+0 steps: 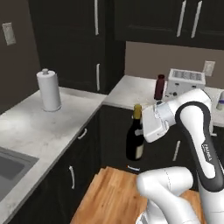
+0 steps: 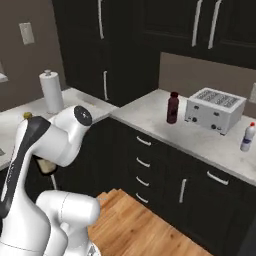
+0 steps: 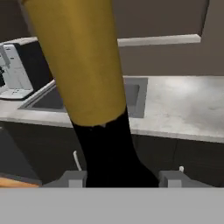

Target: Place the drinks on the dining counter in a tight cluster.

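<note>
I see my gripper [image 3: 120, 178] holding the dark wine bottle [image 1: 135, 141] up in the air. The bottle stands upright, above the wooden floor [image 1: 111, 194] and in front of the dark cabinets. In the hand view the gold neck [image 3: 78, 57] is very big and close, and the two grey fingertips [image 3: 72, 178] sit on each side of the black part of the bottle. They press on it, so the jaws are closed on the bottle.

The squat maroon bottle [image 2: 172, 107] with the red cap stands on the marble worktop [image 2: 200, 140], just beside the silver toaster [image 2: 215, 109]. The small pale bottle [image 2: 247, 136] with the red cap stands on the same worktop, on the other side of the toaster, near the edge of the picture.

A white paper towel roll [image 1: 49, 90] stands on the other worktop, near the corner. A grey sink [image 1: 8, 168] is set into that worktop, closer to me.
</note>
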Robot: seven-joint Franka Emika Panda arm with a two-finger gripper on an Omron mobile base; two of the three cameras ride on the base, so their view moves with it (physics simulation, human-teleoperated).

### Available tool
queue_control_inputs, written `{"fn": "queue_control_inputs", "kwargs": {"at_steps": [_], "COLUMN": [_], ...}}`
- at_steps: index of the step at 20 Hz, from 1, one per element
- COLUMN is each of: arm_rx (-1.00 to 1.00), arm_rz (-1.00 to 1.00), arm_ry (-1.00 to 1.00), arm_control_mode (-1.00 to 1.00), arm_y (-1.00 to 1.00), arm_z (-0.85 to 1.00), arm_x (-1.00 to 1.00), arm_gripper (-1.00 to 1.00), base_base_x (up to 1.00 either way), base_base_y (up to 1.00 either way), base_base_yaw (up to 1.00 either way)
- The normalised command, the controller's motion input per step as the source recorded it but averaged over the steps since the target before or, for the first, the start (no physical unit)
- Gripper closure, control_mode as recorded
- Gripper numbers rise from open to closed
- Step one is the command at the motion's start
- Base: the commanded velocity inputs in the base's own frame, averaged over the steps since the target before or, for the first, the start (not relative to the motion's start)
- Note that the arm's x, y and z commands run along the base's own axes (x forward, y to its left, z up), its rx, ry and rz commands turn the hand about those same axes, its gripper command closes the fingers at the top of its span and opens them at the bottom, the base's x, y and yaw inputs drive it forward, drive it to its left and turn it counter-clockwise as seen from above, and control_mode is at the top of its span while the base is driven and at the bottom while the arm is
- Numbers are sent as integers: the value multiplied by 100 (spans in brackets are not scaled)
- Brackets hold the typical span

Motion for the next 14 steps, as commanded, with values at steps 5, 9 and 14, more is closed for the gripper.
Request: {"fn": "queue_control_inputs", "kwargs": {"at_steps": [5,9,14], "arm_rx": [0,0,0], "arm_rz": [0,0,0], "arm_ry": [0,0,0], "arm_control_mode": [100,100,100], "arm_y": [0,0,0], "arm_z": [0,0,0], "arm_x": [0,0,0], "arm_gripper": [100,100,100], "base_base_x": [-19,0,0], "base_base_y": [23,16,19], "base_base_yaw": [94,100,100]}}
